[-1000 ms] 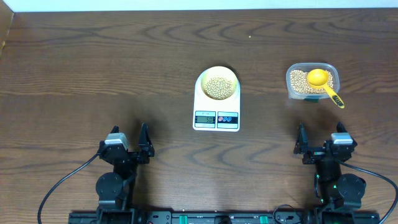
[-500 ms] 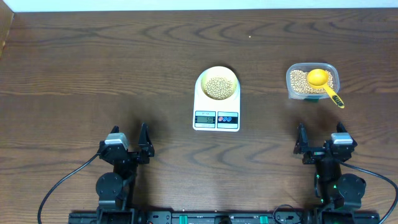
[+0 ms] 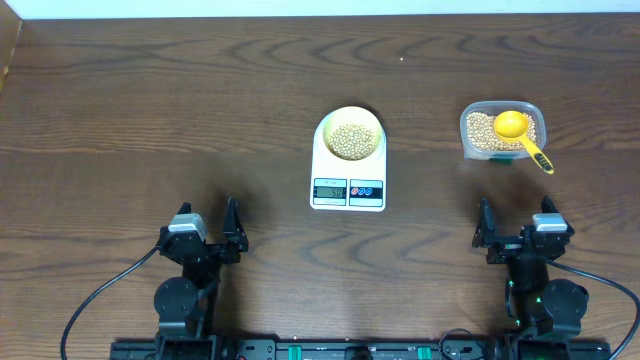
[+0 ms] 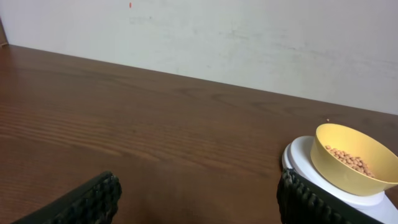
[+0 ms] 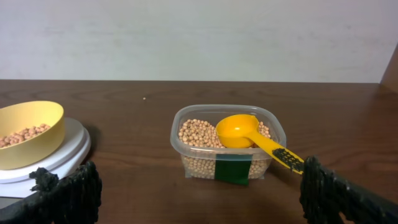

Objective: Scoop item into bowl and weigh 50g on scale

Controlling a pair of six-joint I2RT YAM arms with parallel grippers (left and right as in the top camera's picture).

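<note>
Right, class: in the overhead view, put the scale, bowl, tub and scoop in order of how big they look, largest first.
1. scale
2. tub, wider than the bowl, though about as deep
3. bowl
4. scoop

All sit at table level, so nearness to the camera hardly skews this.

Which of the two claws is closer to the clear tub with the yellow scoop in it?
The right one. The right gripper waits straight below the tub in the overhead view, with bare table between them. The left gripper is far off to the other side, beyond the scale.
</note>
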